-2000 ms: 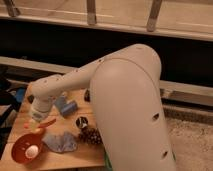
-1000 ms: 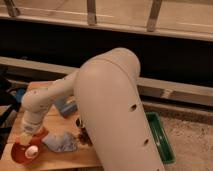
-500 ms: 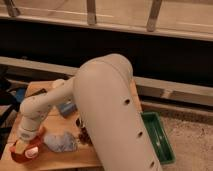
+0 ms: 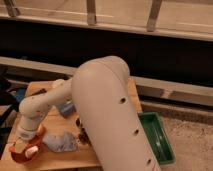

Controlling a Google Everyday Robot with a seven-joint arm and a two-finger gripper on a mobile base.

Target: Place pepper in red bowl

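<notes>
The red bowl (image 4: 22,154) sits at the front left corner of the wooden table (image 4: 55,161), with a small white object (image 4: 33,152) inside it. My gripper (image 4: 26,136) hangs at the end of the white arm (image 4: 105,110), directly over the bowl and down at its rim. The pepper does not show on its own. It is either hidden by the gripper or lost against the bowl's red.
A grey-blue cloth (image 4: 60,142) lies right of the bowl. A dark clustered object (image 4: 83,133) and a blue item (image 4: 66,108) sit behind it. A green rectangular tray (image 4: 159,137) is at the right, past the table. A dark wall runs along the back.
The arm has swung left and lowered. The gripper has moved from beside the bowl to directly over it, and the red-orange piece seen near the gripper earlier no longer shows separately.
</notes>
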